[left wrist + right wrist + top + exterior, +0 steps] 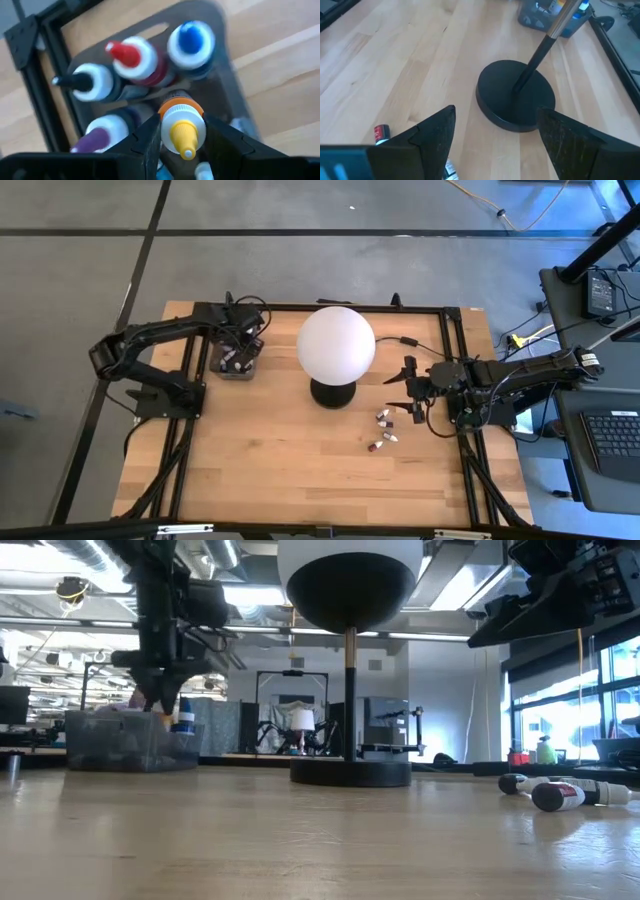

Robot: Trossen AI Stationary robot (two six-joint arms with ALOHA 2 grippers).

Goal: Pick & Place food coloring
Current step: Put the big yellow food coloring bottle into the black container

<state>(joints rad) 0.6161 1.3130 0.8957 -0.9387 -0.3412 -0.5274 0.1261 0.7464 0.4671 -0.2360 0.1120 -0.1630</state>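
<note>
A dark grey tray (236, 366) at the table's far left holds several food coloring bottles standing upright, with blue (191, 42), red (126, 54), black (80, 82) and purple (96, 140) tips. My left gripper (240, 345) reaches down into the tray and is shut on a bottle with an orange band and a yellow tip (182, 131). Four small bottles (383, 430) lie on their sides on the wood right of the lamp. My right gripper (410, 388) hangs open above the table just beyond them, with nothing between its fingers (495, 112). My left gripper pinches the yellow-tipped bottle between its two fingers, which lie on opposite sides of its white cap (167, 127) just above the orange band. The fingers come steeply from above. The bottle stands upright among the others; whether its bottom rests on the tray is hidden.
A big white globe lamp (336, 345) stands on a round black base (516, 95) in the middle of the table, between the two arms. A black frame (300, 308) runs round the table's edges. Bare wood lies toward the near edge.
</note>
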